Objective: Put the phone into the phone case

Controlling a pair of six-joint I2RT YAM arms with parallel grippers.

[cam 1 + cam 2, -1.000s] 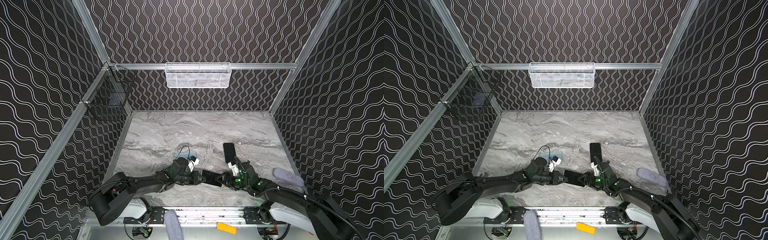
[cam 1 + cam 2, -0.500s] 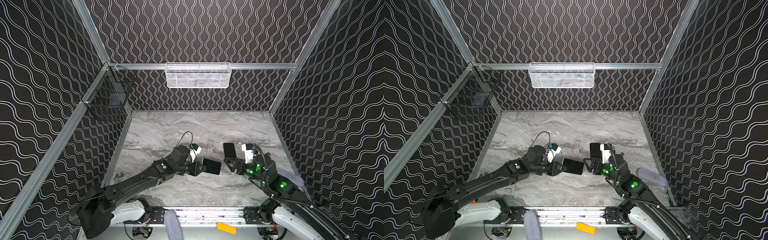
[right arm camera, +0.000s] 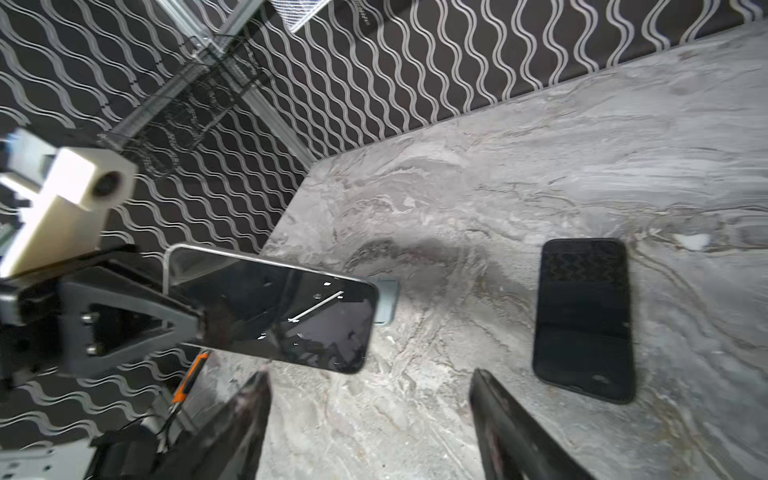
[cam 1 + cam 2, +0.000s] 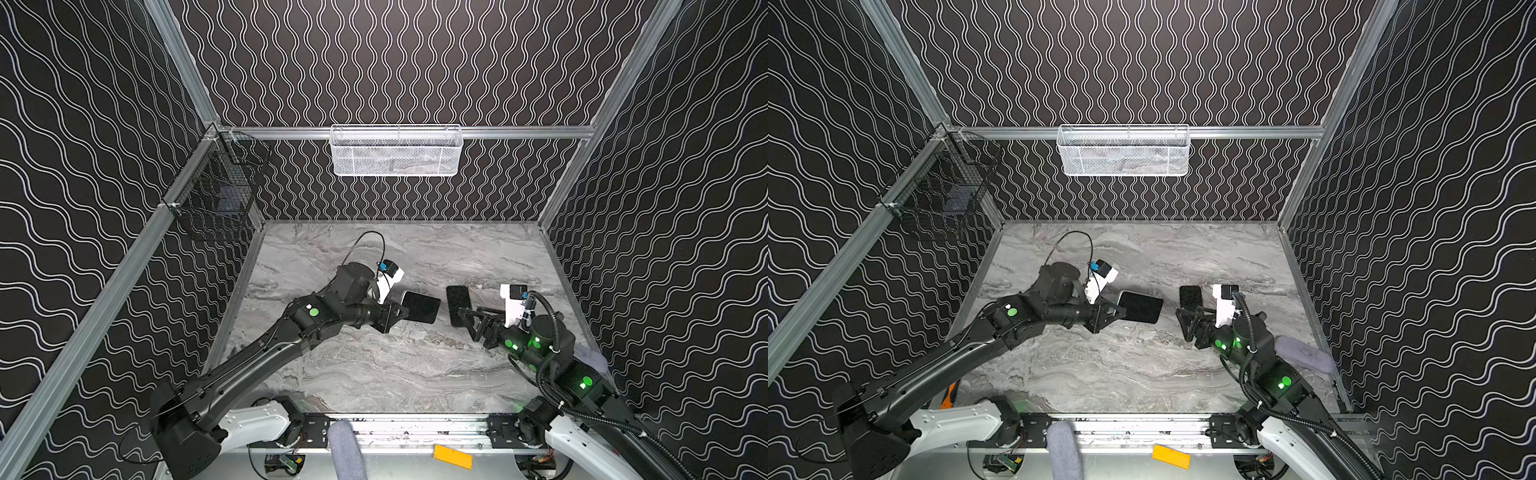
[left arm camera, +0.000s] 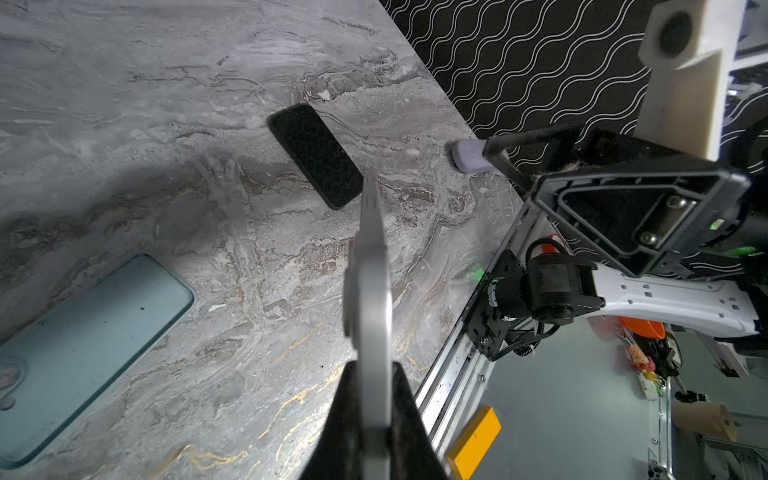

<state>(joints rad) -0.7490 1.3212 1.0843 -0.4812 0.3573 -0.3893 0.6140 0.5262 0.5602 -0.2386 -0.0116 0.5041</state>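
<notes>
The phone (image 4: 422,307) (image 4: 1140,307), silver-edged with a black glossy screen, hangs above the table's middle. My left gripper (image 4: 401,316) (image 5: 371,368) is shut on its end, and I see it edge-on in the left wrist view (image 5: 370,270). The light blue phone case (image 5: 91,340) lies flat on the table, peeking out behind the phone (image 3: 282,311) in the right wrist view (image 3: 386,303). My arm hides it in both top views. My right gripper (image 4: 467,322) (image 3: 370,374) is open and empty, to the right of the phone.
A black glossy slab (image 4: 457,305) (image 3: 584,316) lies flat beside the right gripper. A lilac-grey cloth (image 4: 1304,353) sits at the right wall. A white mesh basket (image 4: 395,151) hangs on the back wall and a black wire basket (image 4: 216,199) on the left wall.
The grippers were together at the phone near the front edge. The left has carried the phone up and farther back. The right has moved away to the right, its jaws wider.
</notes>
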